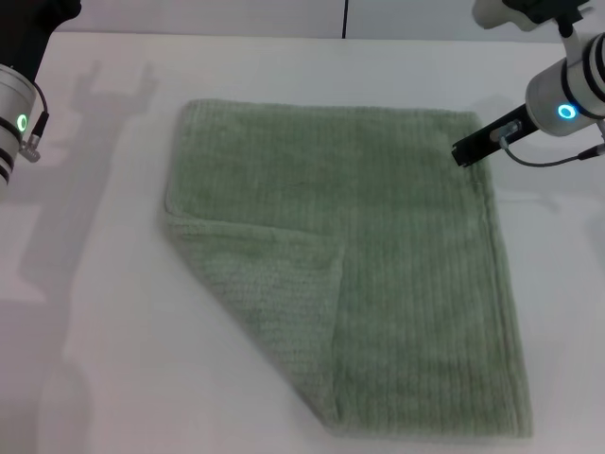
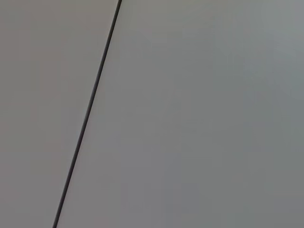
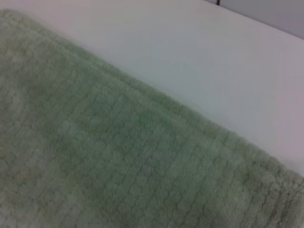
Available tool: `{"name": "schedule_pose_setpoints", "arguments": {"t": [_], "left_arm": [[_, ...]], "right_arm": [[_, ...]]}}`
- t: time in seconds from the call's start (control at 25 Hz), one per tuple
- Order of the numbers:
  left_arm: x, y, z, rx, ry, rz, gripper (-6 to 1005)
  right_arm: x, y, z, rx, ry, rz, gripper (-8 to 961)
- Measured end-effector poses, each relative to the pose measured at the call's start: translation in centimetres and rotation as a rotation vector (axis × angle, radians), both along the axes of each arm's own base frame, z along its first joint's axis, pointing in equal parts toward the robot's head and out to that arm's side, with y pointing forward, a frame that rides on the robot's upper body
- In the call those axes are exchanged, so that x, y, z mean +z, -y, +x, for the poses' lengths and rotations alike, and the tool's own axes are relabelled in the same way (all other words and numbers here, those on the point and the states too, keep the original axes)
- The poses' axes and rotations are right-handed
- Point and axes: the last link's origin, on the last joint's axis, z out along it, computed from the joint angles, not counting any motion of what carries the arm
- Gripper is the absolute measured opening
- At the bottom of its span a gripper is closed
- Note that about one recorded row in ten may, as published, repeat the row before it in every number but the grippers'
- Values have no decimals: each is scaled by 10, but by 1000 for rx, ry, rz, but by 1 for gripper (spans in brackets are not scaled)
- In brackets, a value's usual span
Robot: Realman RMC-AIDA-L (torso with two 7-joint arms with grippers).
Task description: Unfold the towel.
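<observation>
The sage-green towel (image 1: 378,255) lies flat on the white table (image 1: 95,312) in the head view. Its near left corner is folded diagonally inward, forming a triangular flap (image 1: 284,312) on top of the cloth. My right gripper (image 1: 470,148) hovers at the towel's far right corner, showing only as a dark tip below the wrist with the blue ring. The right wrist view is filled by the ribbed towel (image 3: 118,161) and its hemmed edge against the table. My left arm (image 1: 14,118) sits at the far left edge, well away from the towel, its gripper out of frame.
The white table extends on all sides of the towel. A dark seam (image 1: 345,19) runs through the wall at the back. The left wrist view shows only a plain grey surface with a dark line (image 2: 88,114).
</observation>
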Motion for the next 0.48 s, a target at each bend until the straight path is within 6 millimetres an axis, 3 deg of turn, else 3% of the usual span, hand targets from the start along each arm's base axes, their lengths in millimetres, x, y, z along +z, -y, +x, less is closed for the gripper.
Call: {"name": "schedule_pose_setpoints", "arguments": {"t": [0.48], "left_arm": [[-1,-2,3,-7,1,-1,812]], "right_arm": [[-4,2,6,-13,-11,-67,-1]]}}
